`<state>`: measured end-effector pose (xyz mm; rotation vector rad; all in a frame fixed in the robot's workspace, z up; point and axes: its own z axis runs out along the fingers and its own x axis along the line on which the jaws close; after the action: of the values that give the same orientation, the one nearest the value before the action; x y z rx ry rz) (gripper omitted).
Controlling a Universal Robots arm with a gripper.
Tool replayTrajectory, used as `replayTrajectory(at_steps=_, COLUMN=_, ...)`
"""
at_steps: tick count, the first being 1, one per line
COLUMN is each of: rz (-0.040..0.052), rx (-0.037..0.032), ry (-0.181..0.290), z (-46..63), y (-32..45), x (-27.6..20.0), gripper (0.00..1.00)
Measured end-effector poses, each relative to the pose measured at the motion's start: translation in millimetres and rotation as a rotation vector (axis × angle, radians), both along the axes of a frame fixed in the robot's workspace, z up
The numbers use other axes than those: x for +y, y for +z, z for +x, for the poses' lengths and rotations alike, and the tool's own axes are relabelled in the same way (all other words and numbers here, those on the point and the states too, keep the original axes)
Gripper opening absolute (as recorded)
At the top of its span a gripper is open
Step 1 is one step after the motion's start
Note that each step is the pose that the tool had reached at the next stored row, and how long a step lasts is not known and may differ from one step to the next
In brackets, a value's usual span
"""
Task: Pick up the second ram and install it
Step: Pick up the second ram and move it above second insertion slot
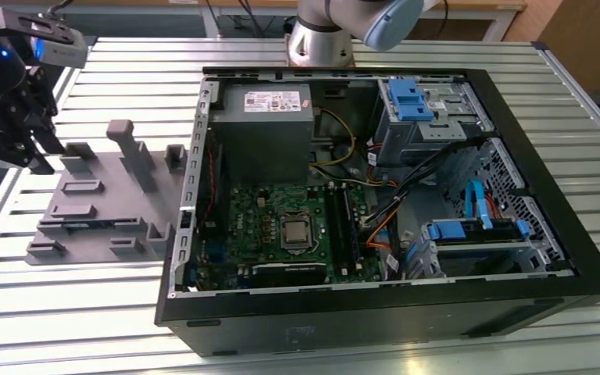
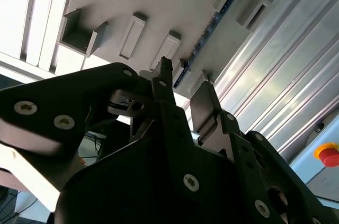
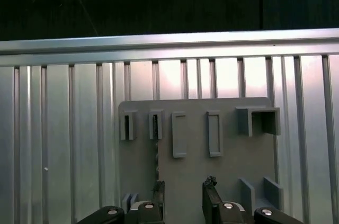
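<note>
Where the second ram (image 2: 213, 24) is slotted, the gripper (image 3: 184, 187) is held wide, empty.
Judged light, stiff, fragile; best pinched across its faces.

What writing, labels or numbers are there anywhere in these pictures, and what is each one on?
No text here can be read out.
White label on the grey power supply box: it carries print, too small to read.
Green motherboard: any markings are too small to read.
Grey tray: no writing visible in the first wrist view.
Red button: no writing visible.
</note>
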<state>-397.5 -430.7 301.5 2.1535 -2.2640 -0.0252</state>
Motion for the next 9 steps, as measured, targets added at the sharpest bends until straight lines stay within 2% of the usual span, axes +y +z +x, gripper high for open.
replayTrajectory(at_steps=9, rz=-0.0001, rx=0.0000, ry=0.015, z=-0.3, y=-16.3, x=-1.7, gripper=0.41)
